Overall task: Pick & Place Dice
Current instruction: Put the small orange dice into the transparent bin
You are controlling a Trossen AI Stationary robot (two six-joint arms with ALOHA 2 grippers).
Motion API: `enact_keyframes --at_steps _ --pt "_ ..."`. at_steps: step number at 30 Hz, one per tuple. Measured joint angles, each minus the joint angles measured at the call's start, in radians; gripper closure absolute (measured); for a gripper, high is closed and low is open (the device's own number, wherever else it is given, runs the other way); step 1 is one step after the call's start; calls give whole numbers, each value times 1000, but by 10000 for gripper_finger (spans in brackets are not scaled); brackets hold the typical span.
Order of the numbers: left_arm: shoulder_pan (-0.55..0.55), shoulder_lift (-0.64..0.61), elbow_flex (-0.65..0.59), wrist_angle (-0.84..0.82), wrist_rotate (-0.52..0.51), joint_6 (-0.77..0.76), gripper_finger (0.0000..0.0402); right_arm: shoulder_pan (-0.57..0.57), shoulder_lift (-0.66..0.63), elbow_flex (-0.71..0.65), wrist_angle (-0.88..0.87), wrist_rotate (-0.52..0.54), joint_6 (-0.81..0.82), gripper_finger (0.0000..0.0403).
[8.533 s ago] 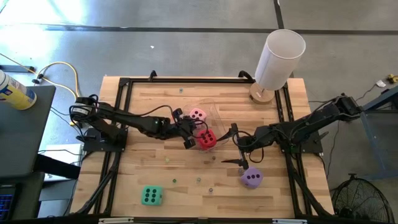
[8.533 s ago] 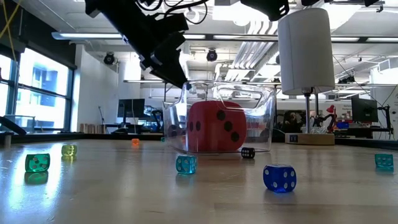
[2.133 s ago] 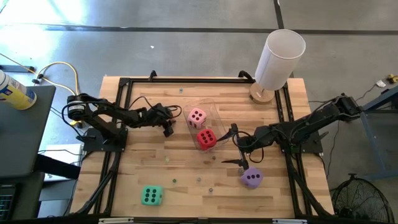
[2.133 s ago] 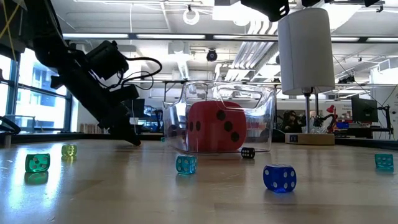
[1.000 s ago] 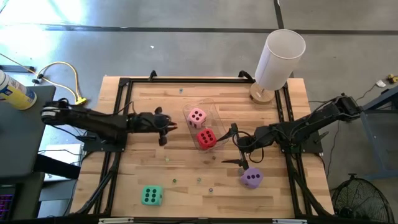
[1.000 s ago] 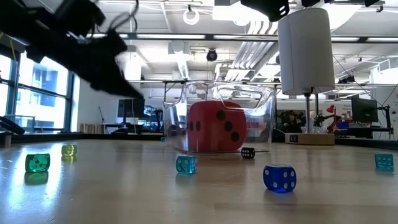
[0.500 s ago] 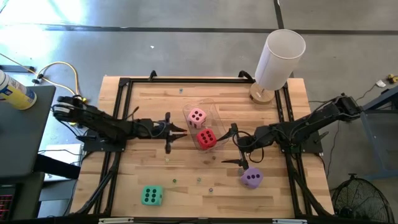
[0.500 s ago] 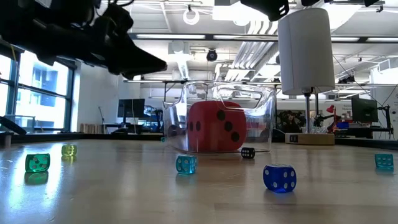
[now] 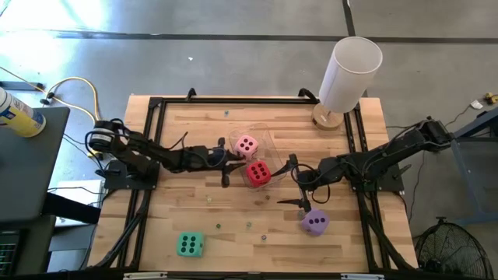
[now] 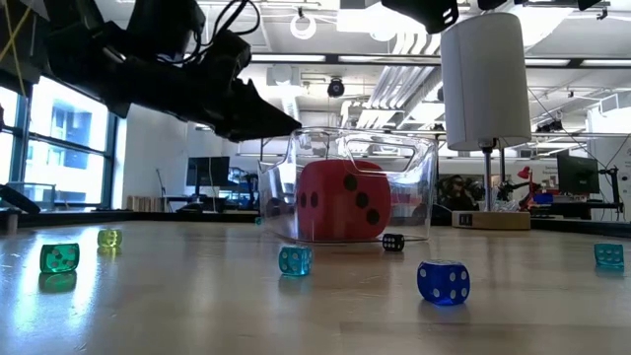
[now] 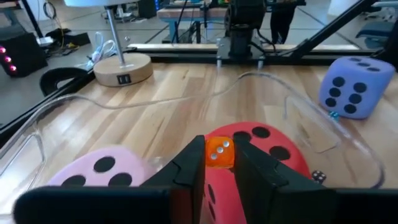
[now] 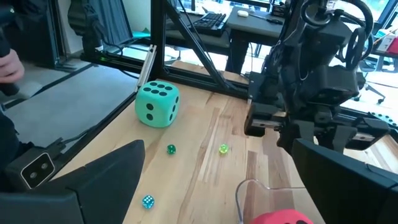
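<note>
Orange, translucent and small: a hard little die (image 11: 218,152) is pinched between the fingertips of the left gripper (image 11: 219,163), which hangs above the clear bin (image 9: 268,138) at mid-table. In the left wrist view the jaws are clamped on its 2 side faces, with the top face showing pips.

Red die (image 9: 258,173) and pink die (image 9: 247,145) sit inside the bin, pink on the far side, red nearer. Purple die (image 9: 315,222) lies on the table to the right and nearer, just beside the right gripper (image 9: 292,187), whose jaws stand spread wide and hold nothing. Green die (image 9: 189,244) sits well apart at the near left.

Handling, judged: the 4 big cubes look soft and light, with rounded corners, so they should squash a little under a pinch and not slip much. Best hold is across 2 opposite flat faces near mid-height, not on corners. Width looks close to the full jaw spread, so approach must be square.

Several small hard dice lie scattered on the wood, e.g. a blue one (image 10: 443,281); these look rigid and smooth, likely to skid or pop out if pinched off-centre.
</note>
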Motion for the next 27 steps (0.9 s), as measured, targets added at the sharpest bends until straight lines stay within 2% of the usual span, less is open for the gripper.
enact_keyframes --at_steps 10,17,23,27 --pt "0 0 0 3 0 29 247 0 0 0 1 0 0 3" --pt "0 0 0 0 0 29 211 0 0 0 3 0 0 3" --pt "11 0 -1 -5 6 -115 193 0 0 0 3 0 0 3" --pt "33 0 -1 -7 40 -134 181 0 0 0 3 0 0 3"
